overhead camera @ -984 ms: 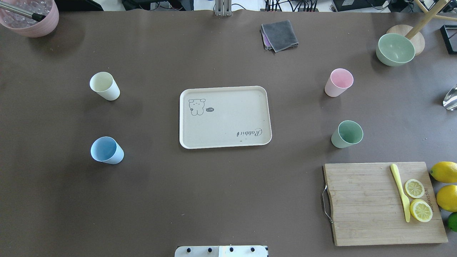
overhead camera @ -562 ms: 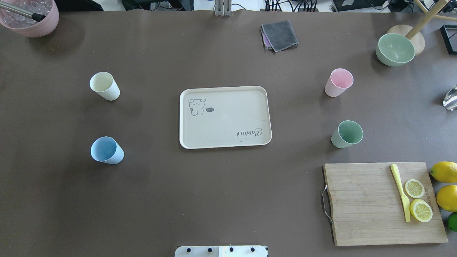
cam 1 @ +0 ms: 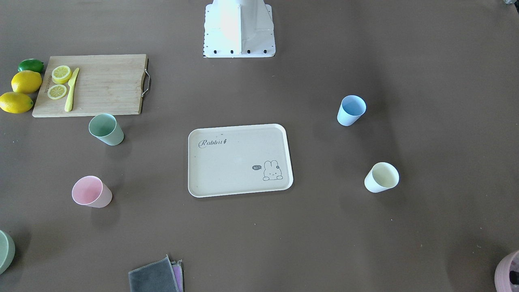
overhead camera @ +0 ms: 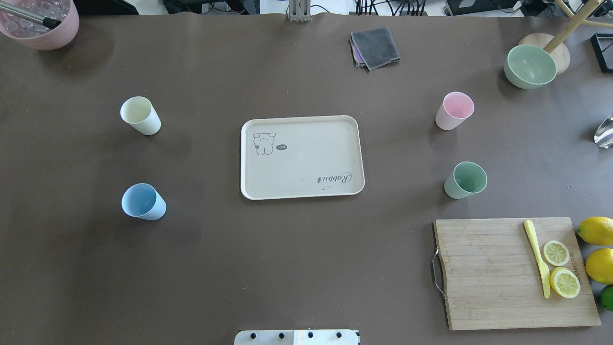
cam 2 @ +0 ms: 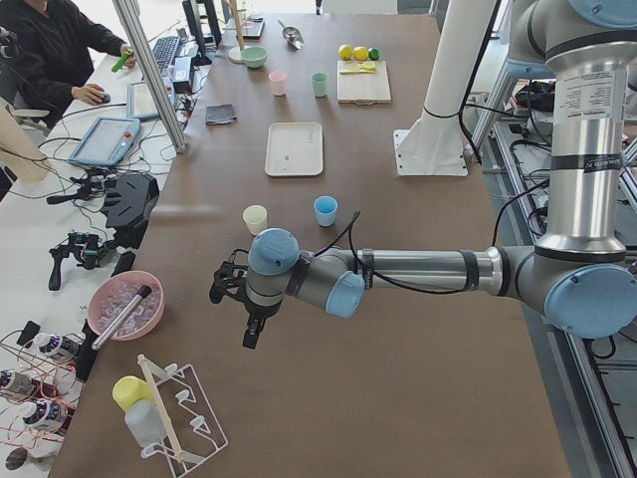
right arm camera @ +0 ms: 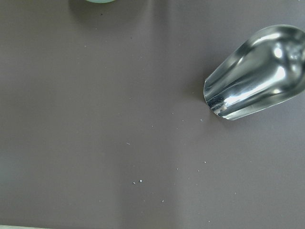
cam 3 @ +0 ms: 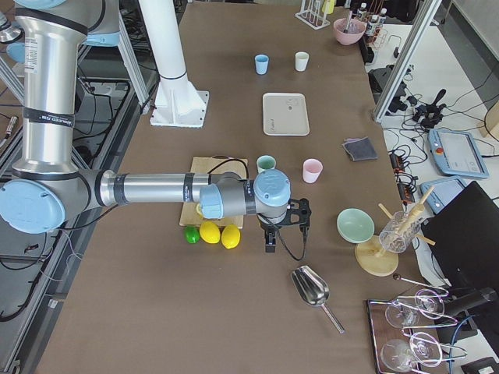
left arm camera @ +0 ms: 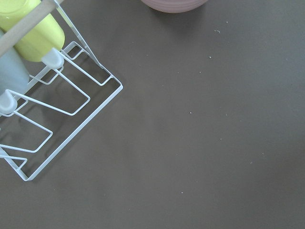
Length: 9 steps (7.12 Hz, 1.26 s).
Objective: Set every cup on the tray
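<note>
The beige Rabbit tray (overhead camera: 306, 158) lies at the table's middle with nothing on it; it also shows in the front view (cam 1: 239, 162). Four cups stand upright on the table around it: cream (overhead camera: 140, 115) and light blue (overhead camera: 142, 201) to its left, pink (overhead camera: 454, 110) and mint green (overhead camera: 465, 179) to its right. Neither gripper is in the overhead view. The left gripper (cam 2: 257, 319) hovers far out past the cream and blue cups. The right gripper (cam 3: 270, 229) hovers past the pink and mint cups. Both are open.
A wooden cutting board (overhead camera: 483, 273) with lemon slices and a yellow knife lies at the right front, lemons (overhead camera: 596, 230) beside it. A sage bowl (overhead camera: 530, 66), a grey cloth (overhead camera: 375, 47) and a mauve pot (overhead camera: 40, 24) stand at the back. A metal scoop (right arm camera: 255, 71) and a wire rack (left arm camera: 52, 114) lie at the table's ends.
</note>
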{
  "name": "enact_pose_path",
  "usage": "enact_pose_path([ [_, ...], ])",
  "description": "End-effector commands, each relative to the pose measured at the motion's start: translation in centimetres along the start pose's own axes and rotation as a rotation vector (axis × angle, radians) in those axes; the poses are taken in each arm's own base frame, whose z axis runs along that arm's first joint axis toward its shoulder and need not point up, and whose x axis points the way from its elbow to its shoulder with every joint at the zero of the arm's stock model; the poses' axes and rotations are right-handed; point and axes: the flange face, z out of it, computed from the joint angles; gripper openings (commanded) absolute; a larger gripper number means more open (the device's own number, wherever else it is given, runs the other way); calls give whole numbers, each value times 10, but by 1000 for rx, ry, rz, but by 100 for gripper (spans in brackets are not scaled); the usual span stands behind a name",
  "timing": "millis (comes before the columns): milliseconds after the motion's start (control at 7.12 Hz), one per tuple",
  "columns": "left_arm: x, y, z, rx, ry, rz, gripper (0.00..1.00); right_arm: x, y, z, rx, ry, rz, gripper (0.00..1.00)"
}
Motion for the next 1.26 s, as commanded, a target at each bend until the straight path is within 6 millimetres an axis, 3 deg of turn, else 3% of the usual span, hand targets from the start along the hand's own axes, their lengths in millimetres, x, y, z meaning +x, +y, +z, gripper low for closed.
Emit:
enact_pose_path([
  [0,1,14,-3,-4,0,-5,98,1,0,0,-1,4,2,100],
  [422,3,14,-6,1,2,-2,98,4,1,2,-7,8,17,100],
  [562,14,9,-17,24,10,21,98,3,1,2,-6,8,15,100],
  [703,22,8,-13,11,62,25,98,2,0,1,-3,7,13,100],
  [984,47,3,-26,78,184,92,98,-6,-3,-4,12,1,45,100],
  [1124,64,1,-22,52,235,35,98,-12,-6,-8,20,-3,34,100],
])
